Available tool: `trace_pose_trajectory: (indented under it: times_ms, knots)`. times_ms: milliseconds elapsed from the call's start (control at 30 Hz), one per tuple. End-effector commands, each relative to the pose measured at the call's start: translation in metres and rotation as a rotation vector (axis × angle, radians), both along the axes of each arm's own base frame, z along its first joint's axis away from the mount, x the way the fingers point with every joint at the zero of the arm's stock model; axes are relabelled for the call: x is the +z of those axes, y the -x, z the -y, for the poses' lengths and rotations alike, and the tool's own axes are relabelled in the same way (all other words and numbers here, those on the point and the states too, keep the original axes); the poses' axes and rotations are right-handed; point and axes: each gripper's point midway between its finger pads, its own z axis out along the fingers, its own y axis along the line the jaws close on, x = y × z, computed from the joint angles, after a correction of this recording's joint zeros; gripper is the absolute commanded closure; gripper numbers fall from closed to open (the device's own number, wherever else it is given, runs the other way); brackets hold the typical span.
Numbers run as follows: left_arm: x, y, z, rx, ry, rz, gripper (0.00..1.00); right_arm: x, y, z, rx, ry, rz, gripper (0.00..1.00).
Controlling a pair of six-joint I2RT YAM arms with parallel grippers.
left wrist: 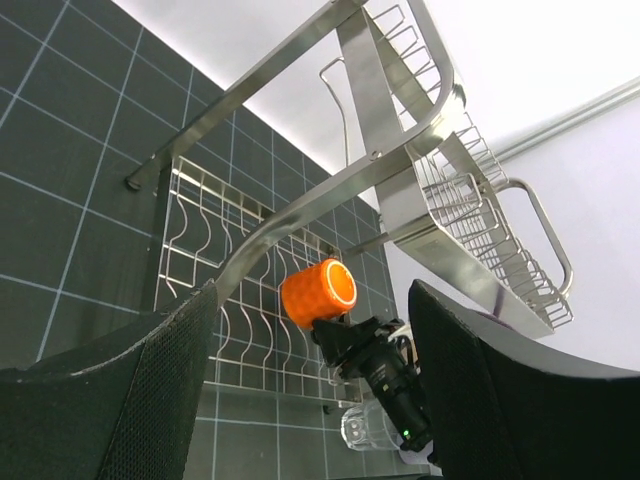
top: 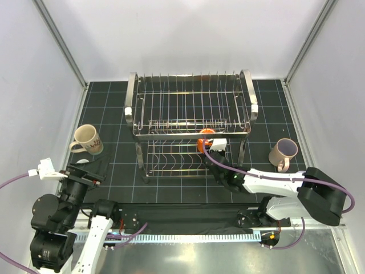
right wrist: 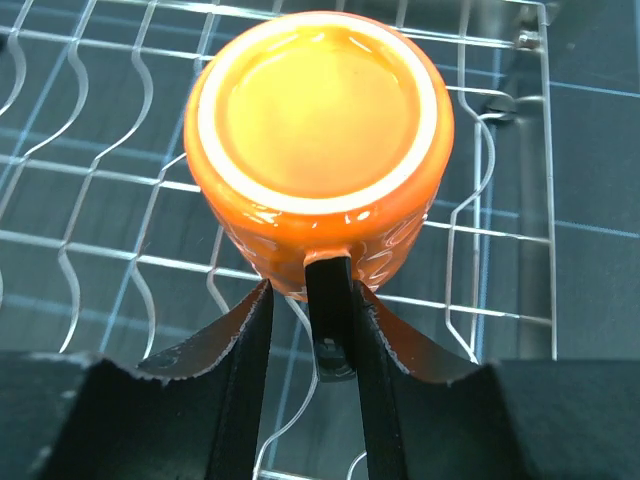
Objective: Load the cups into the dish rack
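Observation:
My right gripper (top: 213, 146) (right wrist: 318, 300) is shut on the dark handle of the small orange cup (top: 206, 135) (right wrist: 320, 140). It holds the cup upside down and tilted just above the lower tier of the chrome dish rack (top: 191, 111) (right wrist: 100, 172), at the front right. The left wrist view shows the orange cup (left wrist: 318, 293) too, with a clear glass tumbler (left wrist: 372, 428) on the mat below the right arm. My left gripper (top: 85, 170) (left wrist: 312, 335) is open and empty, left of the rack. A cream mug (top: 88, 138) stands far left and a beige-pink mug (top: 283, 152) far right. Another cup, white, is partly hidden behind my left gripper.
The rack stands on a black gridded mat (top: 114, 114) enclosed by white walls. Its upper tier (left wrist: 470, 230) overhangs the lower plate slots (left wrist: 250, 300). The right arm (top: 274, 182) stretches across the front of the rack.

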Motion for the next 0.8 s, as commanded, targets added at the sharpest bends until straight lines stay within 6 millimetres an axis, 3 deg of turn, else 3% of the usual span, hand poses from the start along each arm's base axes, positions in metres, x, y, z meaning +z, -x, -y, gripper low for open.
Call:
trace_pose_trajectory:
  times_ms: [0, 200, 433, 667, 767]
  knots:
    - [-0.003, 0.001, -0.005, 0.026, -0.019, -0.007, 0.25, 0.031, -0.032, -0.001, -0.087, -0.168, 0.105, 0.61]
    - [-0.019, 0.000, -0.010, 0.053, -0.031, -0.053, 0.25, 0.026, -0.025, -0.005, -0.025, -0.183, 0.064, 0.60]
    - [-0.039, -0.009, -0.014, 0.082, -0.033, -0.096, 0.26, 0.022, 0.003, -0.001, 0.058, -0.167, 0.025, 0.51]
    - [-0.049, -0.013, -0.043, 0.230, -0.129, -0.145, 0.28, 0.018, 0.048, -0.004, 0.146, -0.154, -0.017, 0.46]
    - [-0.052, -0.021, -0.052, 0.270, -0.208, -0.202, 0.27, 0.016, 0.079, -0.022, 0.239, -0.138, -0.047, 0.44]
